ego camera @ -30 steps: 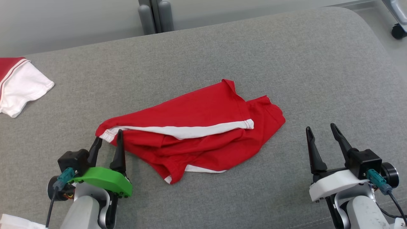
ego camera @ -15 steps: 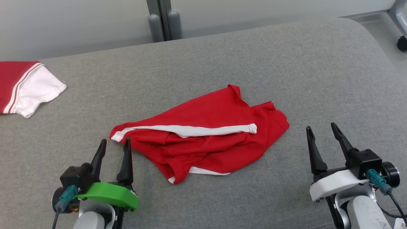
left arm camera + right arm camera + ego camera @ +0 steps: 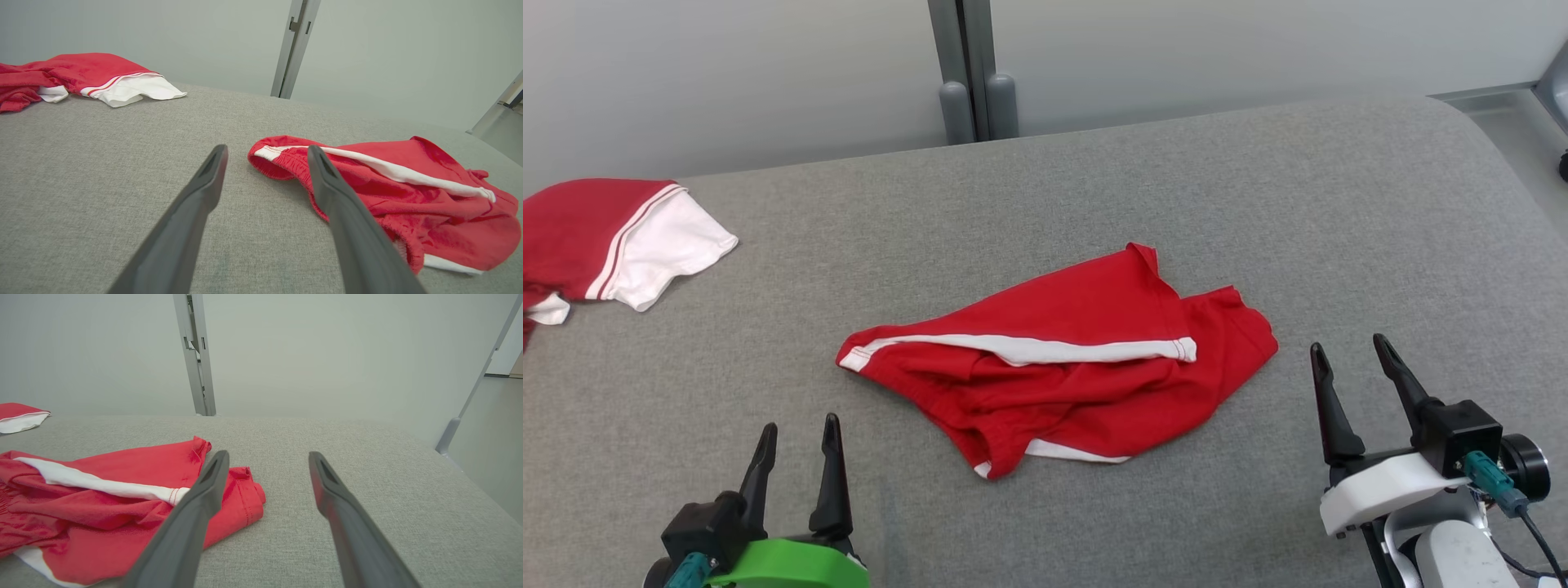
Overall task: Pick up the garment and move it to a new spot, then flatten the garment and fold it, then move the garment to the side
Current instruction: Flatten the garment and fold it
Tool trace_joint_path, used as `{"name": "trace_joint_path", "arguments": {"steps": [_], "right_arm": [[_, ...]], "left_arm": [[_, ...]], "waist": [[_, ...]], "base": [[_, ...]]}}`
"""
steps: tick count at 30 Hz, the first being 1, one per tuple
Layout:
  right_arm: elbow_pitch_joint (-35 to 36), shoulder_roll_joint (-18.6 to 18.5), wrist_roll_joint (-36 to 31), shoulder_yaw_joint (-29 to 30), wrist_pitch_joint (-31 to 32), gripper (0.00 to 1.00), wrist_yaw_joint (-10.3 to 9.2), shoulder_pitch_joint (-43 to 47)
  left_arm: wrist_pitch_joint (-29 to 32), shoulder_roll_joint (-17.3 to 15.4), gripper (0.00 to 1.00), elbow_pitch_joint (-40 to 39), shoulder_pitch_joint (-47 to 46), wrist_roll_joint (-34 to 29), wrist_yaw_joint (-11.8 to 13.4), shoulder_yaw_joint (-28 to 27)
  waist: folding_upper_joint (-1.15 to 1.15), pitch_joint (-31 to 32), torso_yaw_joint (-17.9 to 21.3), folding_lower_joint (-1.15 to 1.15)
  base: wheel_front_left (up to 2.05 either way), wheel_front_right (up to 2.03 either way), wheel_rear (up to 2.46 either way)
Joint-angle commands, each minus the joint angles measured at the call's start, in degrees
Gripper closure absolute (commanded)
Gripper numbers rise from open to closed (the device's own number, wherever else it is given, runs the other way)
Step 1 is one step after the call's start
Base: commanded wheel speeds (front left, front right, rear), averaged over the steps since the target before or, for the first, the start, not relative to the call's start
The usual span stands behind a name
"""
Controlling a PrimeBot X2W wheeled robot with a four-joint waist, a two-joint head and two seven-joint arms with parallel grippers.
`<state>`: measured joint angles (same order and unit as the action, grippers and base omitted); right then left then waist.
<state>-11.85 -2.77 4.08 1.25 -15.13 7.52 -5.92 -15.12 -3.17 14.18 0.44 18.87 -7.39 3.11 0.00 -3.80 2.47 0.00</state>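
The garment (image 3: 1062, 359) is a pair of red shorts with white side stripes, lying crumpled and partly folded over itself in the middle of the grey padded surface (image 3: 1094, 188). My left gripper (image 3: 799, 425) stands open, near and to the left of the garment's left corner, not touching it. In the left wrist view the garment (image 3: 408, 196) lies just beyond the right finger of the open left gripper (image 3: 266, 149). My right gripper (image 3: 1347, 345) is open beside the garment's right edge, apart from it. The right wrist view has the open right gripper (image 3: 268, 454) with the garment (image 3: 102, 469) to its left.
A second red and white garment (image 3: 629, 237) lies at the far left of the surface, also seen in the left wrist view (image 3: 102, 77). A grey post (image 3: 968, 73) stands behind the far edge. The surface rounds off at the right (image 3: 1503, 163).
My left gripper has opened, let go of the garment's left corner and drawn back toward me. The corner now stands arched off the surface. The head camera has shifted; the right gripper has stayed put.
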Motion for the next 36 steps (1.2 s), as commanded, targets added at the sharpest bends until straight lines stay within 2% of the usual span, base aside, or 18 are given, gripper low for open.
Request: {"name": "trace_joint_path", "arguments": {"steps": [1,21,28,31,36], "right_arm": [[-0.3,-0.2,0.3,-0.1,0.0,0.00,-0.06,0.8],[-2.3,-0.2,1.1,-0.7,0.0,0.00,-0.06,0.4],[-3.1,-0.2,-0.7,-1.6,0.0,0.00,-0.06,-2.8],[-5.5,-0.2,-1.9,-3.1,0.0,0.00,-0.06,-5.8],[-15.6,-0.2,-4.5,-5.1,0.1,0.00,-0.06,-11.9]], "left_arm": [[-0.1,0.1,0.00,-0.3,1.1,-0.5,-0.1,-0.2],[-0.1,0.3,0.00,0.0,1.4,0.3,-0.1,1.6],[-0.1,0.2,0.00,-0.3,0.6,0.2,-0.1,1.8],[-0.1,0.2,0.00,-0.4,0.3,0.2,-0.1,2.0],[-0.1,0.2,0.00,-0.2,-0.3,0.4,-0.1,2.7]], "waist": [[0.00,0.6,-0.5,0.00],[0.00,1.5,-0.7,0.00],[0.00,0.8,-0.8,0.00],[0.00,0.2,-1.0,0.00],[0.00,-0.6,-2.0,0.00]], "base": [[0.00,0.00,0.00],[0.00,0.00,0.00],[0.00,0.00,0.00],[0.00,0.00,0.00],[0.00,0.00,0.00]]}}
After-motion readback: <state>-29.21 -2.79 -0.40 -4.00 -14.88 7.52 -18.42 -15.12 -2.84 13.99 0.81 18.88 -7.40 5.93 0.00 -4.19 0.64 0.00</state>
